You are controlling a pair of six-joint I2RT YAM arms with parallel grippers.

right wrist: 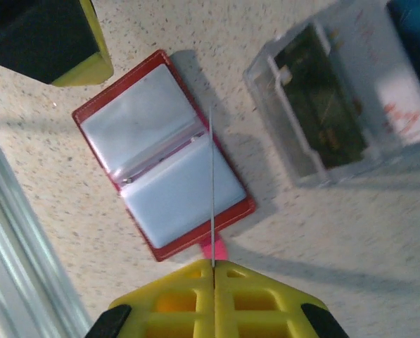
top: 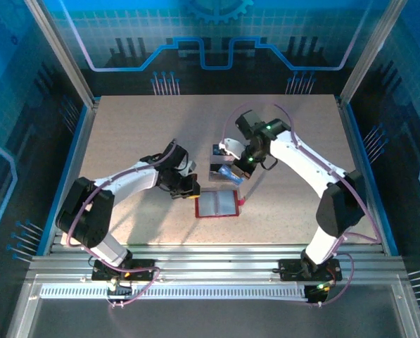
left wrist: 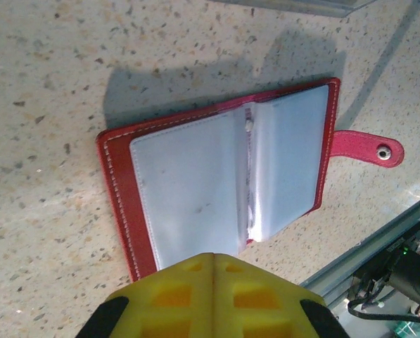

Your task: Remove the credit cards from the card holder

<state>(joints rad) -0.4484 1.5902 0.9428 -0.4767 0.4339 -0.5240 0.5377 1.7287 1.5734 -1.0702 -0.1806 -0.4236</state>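
The left gripper (left wrist: 213,262) sits closed at the card holder's (left wrist: 217,176) left edge. The right gripper (right wrist: 214,267) hangs above its tab side, pinching a card (right wrist: 212,183) edgewise.

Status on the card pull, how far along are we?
Done: the card holder lies open and its visible sleeves look empty; a dark card sits in the clear box. In hand: the right fingers pinch a thin card, seen edge-on. Remaining: dropping that card off; hidden sleeves can't be checked.
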